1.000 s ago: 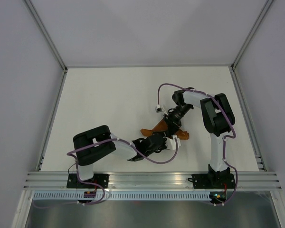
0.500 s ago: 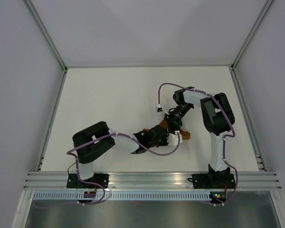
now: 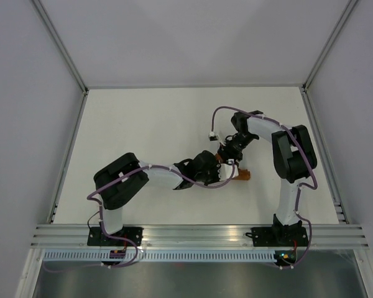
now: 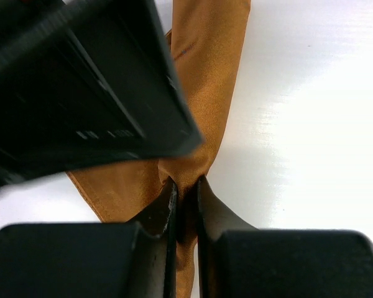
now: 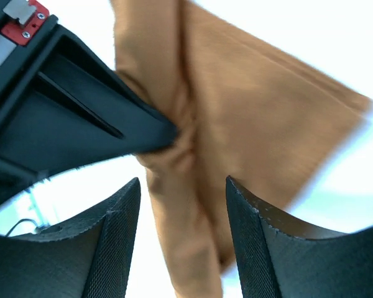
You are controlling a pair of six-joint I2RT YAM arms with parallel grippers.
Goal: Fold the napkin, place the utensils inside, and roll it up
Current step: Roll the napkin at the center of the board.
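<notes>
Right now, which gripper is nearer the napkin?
Left. The left gripper is pinched shut on the napkin; the right gripper hangs open over it, fingers straddling the bunched cloth, apparently not touching.

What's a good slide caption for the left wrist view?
Left tool shut on a fold of the rust-brown napkin against white table.

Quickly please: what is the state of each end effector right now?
Left end effector: closed, pinching the napkin.
Right end effector: open, straddling the napkin without gripping it.
</notes>
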